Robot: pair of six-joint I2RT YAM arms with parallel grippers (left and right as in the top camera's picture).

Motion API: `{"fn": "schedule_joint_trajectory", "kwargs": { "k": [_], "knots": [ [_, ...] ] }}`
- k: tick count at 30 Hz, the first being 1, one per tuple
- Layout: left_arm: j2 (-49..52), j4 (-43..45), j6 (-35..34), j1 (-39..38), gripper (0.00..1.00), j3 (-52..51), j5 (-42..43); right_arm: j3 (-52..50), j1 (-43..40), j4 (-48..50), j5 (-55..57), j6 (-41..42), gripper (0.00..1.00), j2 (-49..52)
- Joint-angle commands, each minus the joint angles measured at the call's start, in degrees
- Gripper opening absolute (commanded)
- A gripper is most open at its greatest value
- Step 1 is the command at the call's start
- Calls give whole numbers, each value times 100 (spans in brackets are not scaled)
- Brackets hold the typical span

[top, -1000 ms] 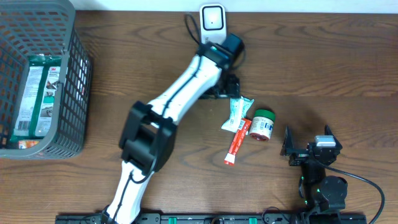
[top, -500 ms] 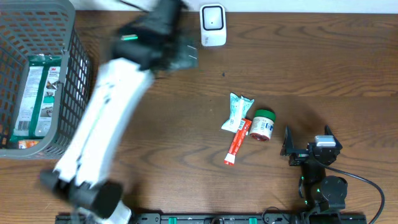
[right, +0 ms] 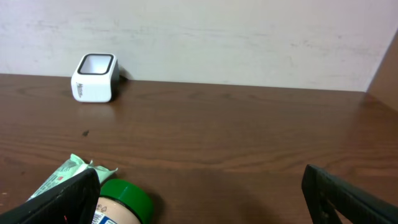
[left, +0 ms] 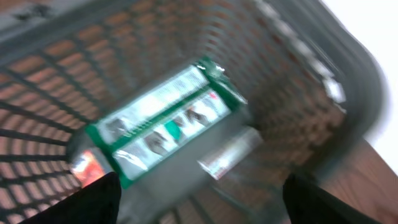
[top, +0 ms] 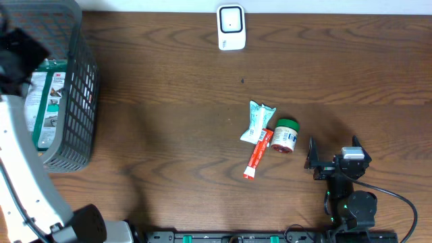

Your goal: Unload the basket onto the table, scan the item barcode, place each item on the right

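Grey plastic mesh is filling the far left of my overhead feed, where the basket [top: 79, 94] is sitting on the dark wooden tabletop [top: 169, 101]. The left claw [left: 202, 200] is hovering over its mouth, jaws standing wide and gripping nothing.

Lying flat on the basket floor is the green-and-white packet [left: 165, 118], which I am taking as the item to scan. The wrist feed is smearing, so I am not finding its barcode. An orange scrap [left: 84, 168] is peeking out at one end, too blurred to name.

I am judging the packet to be light, flat and somewhat floppy, with a glossy wrap that may slip. I am therefore planning to pinch it across its narrow width near the middle, where it should sag least. I am also minding the mesh walls crowding the fingers.

Moving right, the white barcode scanner [top: 230, 28] is standing at the back edge. Nearer the front, a pale green sachet [top: 258, 121], a red-and-white tube [top: 257, 154] and a green-lidded jar [top: 285, 135] are bunching together.

Furthest right, the right claw [right: 200, 177] is waiting low by the front edge, fully spread and empty.
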Motion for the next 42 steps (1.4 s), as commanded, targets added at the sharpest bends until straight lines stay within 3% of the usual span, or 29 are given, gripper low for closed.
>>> {"fn": "schedule_joint_trajectory", "kwargs": {
  "k": [1,5,10,21,24,42],
  "knots": [
    [356,162,732,520,85,31,494,-7,13,-22,-4,-31,99,0],
    [765,428,1488,754,88,31,1182,-7,13,-22,-4,-31,99,0],
    [1252,673,2330,782,90,31,1202,-7,13,-22,-4,-31,99,0],
    [2284,568,2586,778,91,28,2037,-7,13,-22,-4,-31,99,0],
    [2551,566,2951,778,91,28,2404,-7,13,-22,-4,-31,99,0],
    [2861,496,4518,761,92,-92,2461,-7,13,-22,-4,-31,99,0]
  ]
}}
